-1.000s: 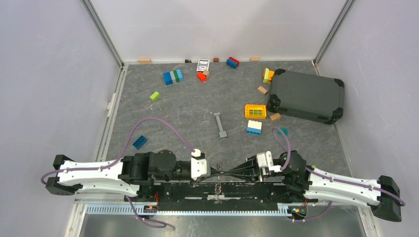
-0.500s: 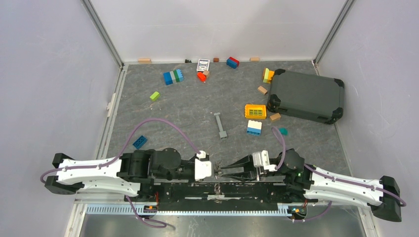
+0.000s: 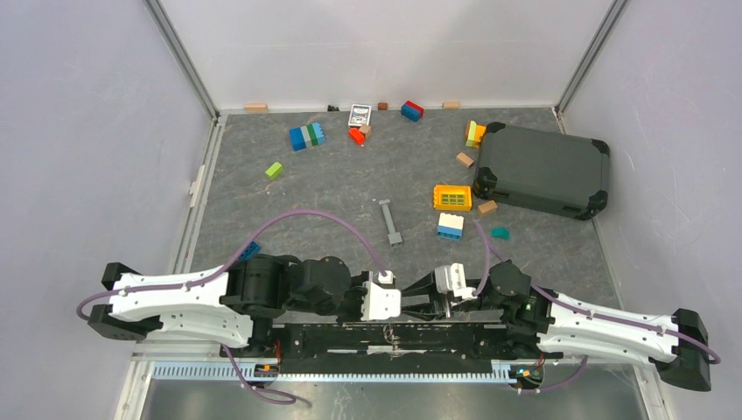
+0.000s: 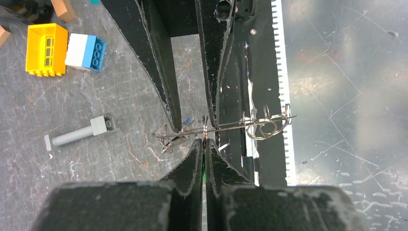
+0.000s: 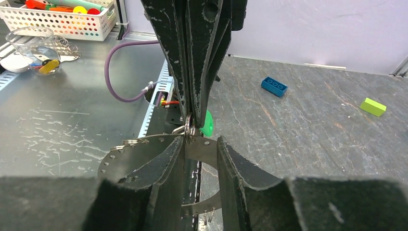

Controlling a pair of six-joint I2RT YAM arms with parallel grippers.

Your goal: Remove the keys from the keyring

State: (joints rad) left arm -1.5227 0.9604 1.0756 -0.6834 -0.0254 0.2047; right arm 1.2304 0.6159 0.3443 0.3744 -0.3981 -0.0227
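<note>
The grey table carries a dark case at its far right and scattered toy bricks. All of these are well apart from the work. The work itself is at the near edge, where both arms meet above the black base rail.

The left gripper is clenched, and its tips pinch the keyring, a thin silver ring that stands upright at those tips in the right wrist view. The right gripper is released. Its two fingers stand apart, one on each side of the ring, and I see nothing grasped between them.

The keys are not yet off the ring. A small silver bunch sticks out on one side of the pinch, and a green key head shows just beside the ring. On the other side of the pinch there are thin wire loops; whether these are more rings or key heads I cannot tell.

In my judgement the step in hand is a new grip: the left side keeps the ring steady while the right side gets ready to take it over. The next move calls for the right fingers to close on the ring and take it over as the left gripper lets go. The keys are thin and lie close together, so the closing must be exact, or a key may be caught with the ring
</note>
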